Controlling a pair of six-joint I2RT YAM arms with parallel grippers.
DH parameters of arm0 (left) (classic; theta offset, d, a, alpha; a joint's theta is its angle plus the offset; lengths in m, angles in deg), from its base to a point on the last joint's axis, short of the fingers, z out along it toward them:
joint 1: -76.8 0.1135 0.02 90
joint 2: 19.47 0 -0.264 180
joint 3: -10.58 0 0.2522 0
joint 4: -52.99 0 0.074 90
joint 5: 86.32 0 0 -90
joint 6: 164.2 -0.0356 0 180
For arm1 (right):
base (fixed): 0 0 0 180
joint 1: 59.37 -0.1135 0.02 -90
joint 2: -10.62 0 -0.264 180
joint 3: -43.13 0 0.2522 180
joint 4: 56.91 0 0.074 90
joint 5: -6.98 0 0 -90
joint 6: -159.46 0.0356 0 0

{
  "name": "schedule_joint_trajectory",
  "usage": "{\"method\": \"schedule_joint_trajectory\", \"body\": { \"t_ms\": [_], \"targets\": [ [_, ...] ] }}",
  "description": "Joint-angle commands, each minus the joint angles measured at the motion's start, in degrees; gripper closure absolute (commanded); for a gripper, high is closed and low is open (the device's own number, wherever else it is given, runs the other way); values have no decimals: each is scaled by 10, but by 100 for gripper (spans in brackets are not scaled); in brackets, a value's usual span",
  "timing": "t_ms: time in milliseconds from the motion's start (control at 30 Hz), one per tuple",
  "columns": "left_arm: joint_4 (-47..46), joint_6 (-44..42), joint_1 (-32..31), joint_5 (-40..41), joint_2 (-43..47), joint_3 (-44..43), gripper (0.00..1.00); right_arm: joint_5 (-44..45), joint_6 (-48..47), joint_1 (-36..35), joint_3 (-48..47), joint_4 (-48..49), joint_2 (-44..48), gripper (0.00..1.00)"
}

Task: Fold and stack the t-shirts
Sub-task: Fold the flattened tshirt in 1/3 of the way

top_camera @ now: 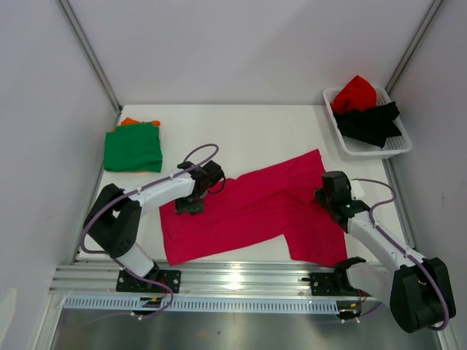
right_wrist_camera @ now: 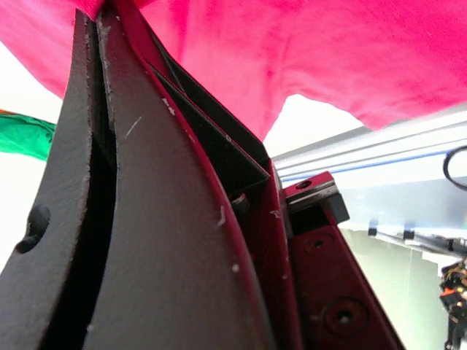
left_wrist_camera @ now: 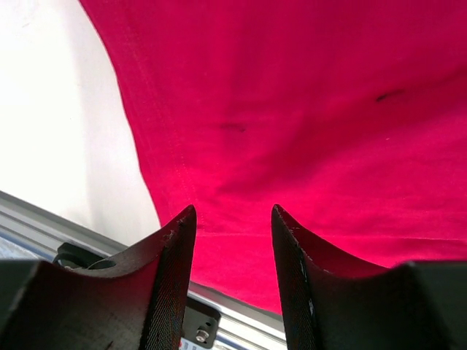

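White walls close in a white bench [top_camera: 255, 131] on three sides, and an aluminium rail [top_camera: 233, 277] runs along its near edge, where both arms are bolted. The magenta t-shirt [top_camera: 248, 211] lies opened out across the middle of the bench, nearer the near edge than the far one. Its body stretches from left to right and one part reaches down toward the near right corner.

The left pincer [left_wrist_camera: 232, 211] is at the left side of this shirt, and its two fingers stand apart with magenta cloth, white bench and the rail showing past them, so it grips nothing. The right pincer [top_camera: 323, 195] is at the shirt's right side. In the right wrist view its fingers are pressed together on a fold of the magenta cloth, which hangs above the camera.

By the left edge, toward the far corner, a folded green t-shirt [top_camera: 133, 149] lies on an orange t-shirt [top_camera: 130, 121], of which only a strip shows at the far side. In the far right corner a white basket [top_camera: 365, 149] holds a crumpled red t-shirt [top_camera: 355, 93] and a black t-shirt [top_camera: 372, 122].
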Motion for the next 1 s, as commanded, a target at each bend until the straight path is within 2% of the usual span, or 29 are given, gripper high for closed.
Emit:
{"method": "schedule_joint_trajectory", "body": {
  "t_ms": [0,400,433,500,600,700,967],
  "targets": [
    [-22,-15,-4,-4,-5,-28,51,2,9,1,8,-36,27,100],
    [-20,-29,-4,6,-10,-51,51,6,19,-10,25,-46,45,99],
    [-20,-28,-4,6,-13,-54,51,5,19,-10,24,-45,41,80],
    [-20,-25,-4,4,-14,-56,51,5,21,-10,23,-47,36,55],
    [-21,-20,-4,0,-10,-58,50,7,17,-11,22,-47,31,37],
    [-34,-23,-4,-15,-2,-54,50,4,-1,-12,22,-21,36,31],
    [-42,-23,-7,-29,-11,-56,51,6,-56,-13,6,29,35,31]
  ]
}}
